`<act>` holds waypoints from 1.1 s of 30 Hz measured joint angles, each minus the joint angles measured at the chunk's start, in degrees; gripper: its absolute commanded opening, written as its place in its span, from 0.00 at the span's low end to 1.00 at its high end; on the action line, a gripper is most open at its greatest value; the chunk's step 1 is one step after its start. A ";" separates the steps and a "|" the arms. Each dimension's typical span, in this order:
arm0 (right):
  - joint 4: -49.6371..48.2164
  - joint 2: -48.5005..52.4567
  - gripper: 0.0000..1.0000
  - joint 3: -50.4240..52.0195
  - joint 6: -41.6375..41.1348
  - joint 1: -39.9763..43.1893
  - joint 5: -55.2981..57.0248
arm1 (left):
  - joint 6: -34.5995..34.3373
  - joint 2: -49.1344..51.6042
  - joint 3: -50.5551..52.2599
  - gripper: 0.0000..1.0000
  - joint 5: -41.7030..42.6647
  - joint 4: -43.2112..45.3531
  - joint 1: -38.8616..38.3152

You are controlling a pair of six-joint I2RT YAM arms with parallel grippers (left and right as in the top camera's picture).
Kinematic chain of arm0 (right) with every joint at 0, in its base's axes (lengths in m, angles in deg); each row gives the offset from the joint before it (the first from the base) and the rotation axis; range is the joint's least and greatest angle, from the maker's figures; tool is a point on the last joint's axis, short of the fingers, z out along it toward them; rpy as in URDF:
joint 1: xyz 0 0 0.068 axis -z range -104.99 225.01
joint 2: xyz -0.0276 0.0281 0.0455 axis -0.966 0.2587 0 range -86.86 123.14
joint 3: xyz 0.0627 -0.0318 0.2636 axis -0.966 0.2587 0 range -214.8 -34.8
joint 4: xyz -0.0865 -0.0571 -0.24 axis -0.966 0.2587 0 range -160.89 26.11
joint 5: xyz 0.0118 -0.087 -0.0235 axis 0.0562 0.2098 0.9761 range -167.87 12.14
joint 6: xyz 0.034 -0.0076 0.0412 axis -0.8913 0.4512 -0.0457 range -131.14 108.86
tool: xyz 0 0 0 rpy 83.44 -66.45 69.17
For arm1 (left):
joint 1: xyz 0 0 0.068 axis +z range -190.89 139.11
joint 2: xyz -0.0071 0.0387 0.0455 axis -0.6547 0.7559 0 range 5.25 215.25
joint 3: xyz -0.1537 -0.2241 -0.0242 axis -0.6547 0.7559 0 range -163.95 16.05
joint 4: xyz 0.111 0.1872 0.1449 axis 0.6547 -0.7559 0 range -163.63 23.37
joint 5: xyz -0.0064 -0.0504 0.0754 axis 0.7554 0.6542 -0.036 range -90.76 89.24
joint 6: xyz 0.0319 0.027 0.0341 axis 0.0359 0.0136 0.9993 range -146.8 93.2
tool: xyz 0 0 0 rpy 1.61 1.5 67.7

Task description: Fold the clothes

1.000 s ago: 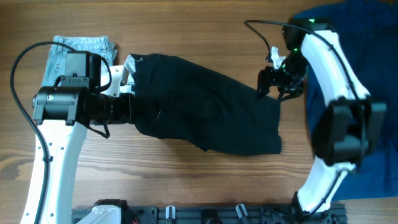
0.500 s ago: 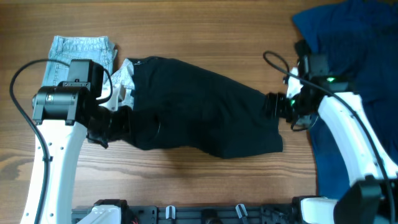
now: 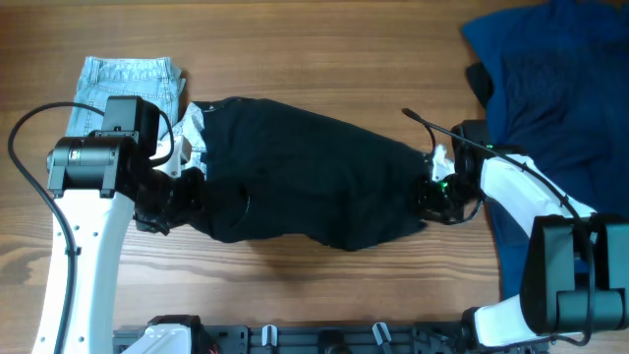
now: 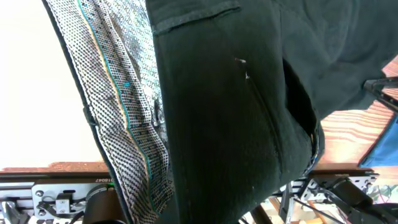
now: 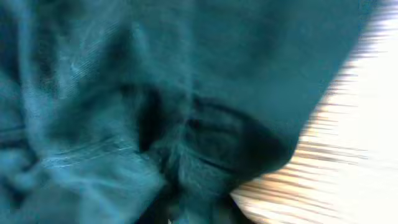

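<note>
At the table's (image 3: 295,39) left, black shorts (image 3: 314,187) with dotted white lining (image 3: 197,133).

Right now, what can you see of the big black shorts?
The black shorts are soft, plain dark fabric, lying crumpled and stretched sideways across the wooden table. A white dotted lining peeks out at their left end. The left gripper pinches that end; the right gripper meets the other end, its grip hidden.

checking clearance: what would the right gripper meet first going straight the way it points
The black shorts: the right gripper points into their edge, fabric filling its wrist view, so probably at once.
</note>
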 measured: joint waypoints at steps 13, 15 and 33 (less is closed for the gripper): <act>0.57 -21.66 0.04 -8.09 -0.55 3.82 4.00 | 1.49 0.04 -1.25 0.04 0.44 4.48 0.07; -0.24 -24.57 0.04 -10.45 -2.78 4.79 5.64 | 2.73 0.09 -6.60 0.04 0.72 4.90 0.04; 15.82 -29.14 0.03 -58.23 -8.44 12.11 14.56 | 15.04 -7.08 -49.35 0.04 -6.97 6.69 -16.85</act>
